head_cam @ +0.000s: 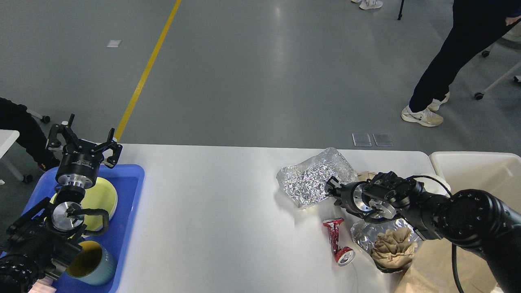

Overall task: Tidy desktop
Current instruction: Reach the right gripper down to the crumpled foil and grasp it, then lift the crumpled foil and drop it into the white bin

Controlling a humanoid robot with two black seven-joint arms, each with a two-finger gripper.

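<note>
Nearest you, a mug point(90, 262) and yellow plate point(99, 197) already sit in the blue tray point(129, 203), but a crushed can point(338, 242) and brown paper wad point(392, 246) still litter the worktop point(211, 215). Your right gripper point(330, 188) touches the crumpled foil point(313, 179); I cannot tell whether it grasps. Farther left, your left gripper point(84, 138) hovers released over the tray, so much remains for the bin point(476, 171).

Our two arms, one raised at the left, one reaching in low from the right

Our left arm rises from the lower left corner, wrist nearly vertical, and our left gripper point(84, 140) points up and away with its two fingers spread wide apart. Our right arm comes in from the lower right edge, bent at its thick joint, forearm running leftward; our right gripper point(330, 189) points left and down at the foil, its fingers closed together.
</note>
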